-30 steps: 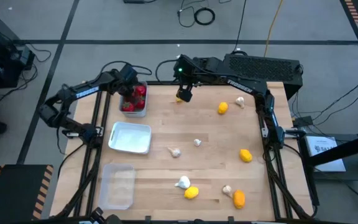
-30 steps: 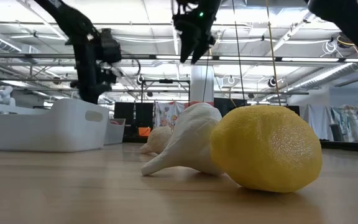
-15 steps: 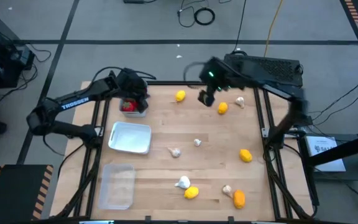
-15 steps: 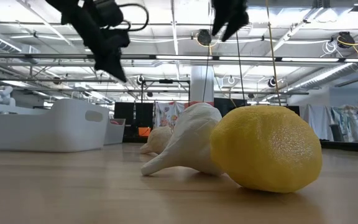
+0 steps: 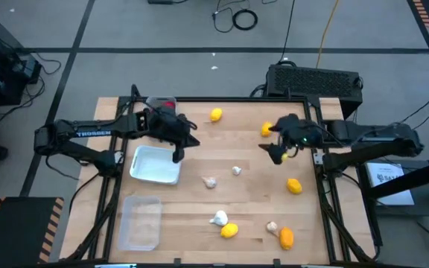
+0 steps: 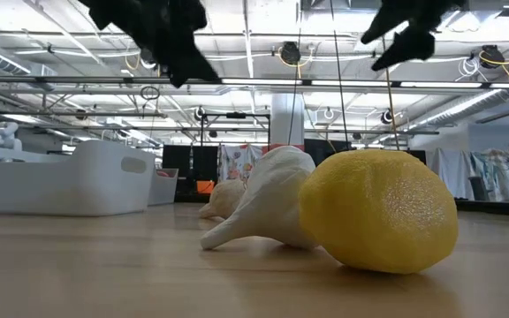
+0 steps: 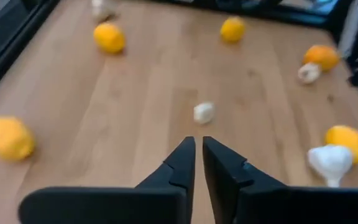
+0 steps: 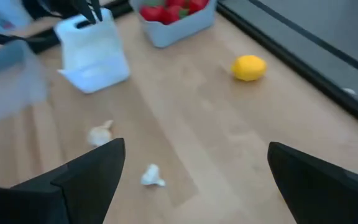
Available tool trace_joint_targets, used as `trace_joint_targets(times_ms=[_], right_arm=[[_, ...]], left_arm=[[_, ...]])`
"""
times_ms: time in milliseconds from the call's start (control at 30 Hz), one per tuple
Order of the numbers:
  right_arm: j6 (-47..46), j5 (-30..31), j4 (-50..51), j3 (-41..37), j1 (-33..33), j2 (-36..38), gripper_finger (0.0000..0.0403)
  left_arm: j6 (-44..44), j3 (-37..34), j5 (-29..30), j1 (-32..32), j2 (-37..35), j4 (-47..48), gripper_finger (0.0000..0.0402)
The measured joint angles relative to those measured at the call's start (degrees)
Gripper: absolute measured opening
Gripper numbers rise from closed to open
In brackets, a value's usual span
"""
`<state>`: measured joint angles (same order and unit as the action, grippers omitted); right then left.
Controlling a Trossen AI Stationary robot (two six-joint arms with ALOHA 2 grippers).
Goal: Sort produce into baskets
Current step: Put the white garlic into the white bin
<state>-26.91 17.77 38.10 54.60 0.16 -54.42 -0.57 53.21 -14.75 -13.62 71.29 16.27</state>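
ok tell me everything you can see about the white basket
The white basket is a shallow rectangular tray with rounded corners, plastic-looking and opaque, sitting flat on the wooden table near its left edge. It looks empty. The left tool, shut, hovers by its right rim; contact can't be judged. A clear basket lies nearby.

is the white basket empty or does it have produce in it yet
Empty. In the high view the white basket shows only its bare white floor, while the garlic bulbs, such as one beside it, lie on the table.
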Motion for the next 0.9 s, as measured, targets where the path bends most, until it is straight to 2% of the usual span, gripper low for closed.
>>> trace_joint_targets(times_ms=[133,267,600,900], right_arm=[[-1.20,-0.10,-5.59,-6.68,3.22,3.50,0.0384],[-1.58,-0.29,-7.98,-10.60,6.43,3.63,0.0384],[0.85,0.63,-11.47,-12.38,11.28,0.80,0.0384],[0.98,7.93,-12.82,-14.73,14.94,-0.87,0.0384]], left_arm=[[3.35,0.02,2.84,4.63,1.46,-4.04,0.0055],[3.48,-0.02,5.35,8.65,5.08,-6.03,0.0071],[2.79,-0.02,5.60,15.07,13.29,-11.60,0.0150],[3.11,-0.02,6.04,16.38,19.51,-11.23,0.0216]])
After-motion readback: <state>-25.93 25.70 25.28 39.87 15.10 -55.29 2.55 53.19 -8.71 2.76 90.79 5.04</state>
